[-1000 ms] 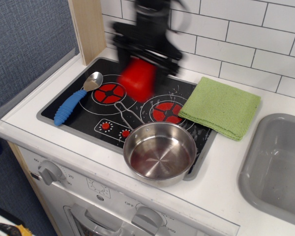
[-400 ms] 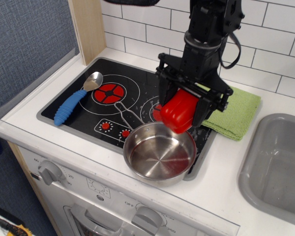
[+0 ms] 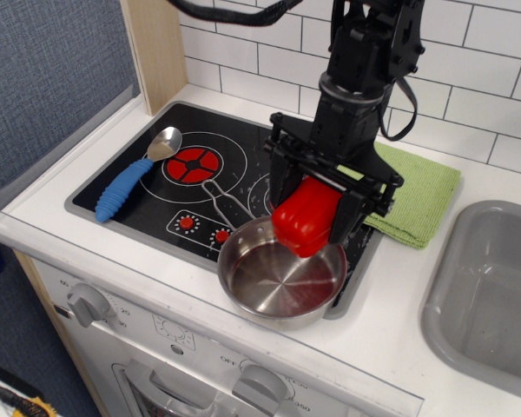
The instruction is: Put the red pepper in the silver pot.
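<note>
Gripper clamped on red pepper, pepper between its fingers, hanging over far rim of silver pot on stovetop; possibly touching rim, unclear.

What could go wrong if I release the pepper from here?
The gripper holds the red pepper over the far rim of the silver pot, not its middle, so on release it may clip the rim and roll onto the stovetop. The pot sits at the stove's front edge near the counter lip; a hard drop could nudge it forward.
</note>
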You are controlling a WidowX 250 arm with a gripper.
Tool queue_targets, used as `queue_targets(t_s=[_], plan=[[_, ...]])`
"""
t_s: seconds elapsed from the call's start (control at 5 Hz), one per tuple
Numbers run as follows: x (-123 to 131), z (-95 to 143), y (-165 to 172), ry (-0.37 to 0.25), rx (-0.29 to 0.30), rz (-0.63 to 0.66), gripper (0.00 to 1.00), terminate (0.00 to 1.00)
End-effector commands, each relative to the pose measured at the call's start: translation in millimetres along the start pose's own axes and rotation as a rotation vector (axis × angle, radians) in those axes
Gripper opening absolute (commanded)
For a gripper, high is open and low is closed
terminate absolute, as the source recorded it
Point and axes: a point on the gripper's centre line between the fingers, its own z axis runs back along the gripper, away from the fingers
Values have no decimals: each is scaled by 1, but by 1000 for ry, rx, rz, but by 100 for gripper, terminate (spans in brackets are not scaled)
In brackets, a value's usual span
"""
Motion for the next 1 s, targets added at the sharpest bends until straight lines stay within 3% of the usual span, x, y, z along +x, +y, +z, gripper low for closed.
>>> queue_targets(t_s=[0.0, 0.2, 0.6, 0.8], plan=[[-18, 3, -14, 2, 5, -22, 0, 0], [-18, 3, -13, -6, 14, -17, 100, 0], [-20, 11, -8, -31, 28, 12, 100, 0], [-24, 25, 2, -103, 12, 64, 100, 0]])
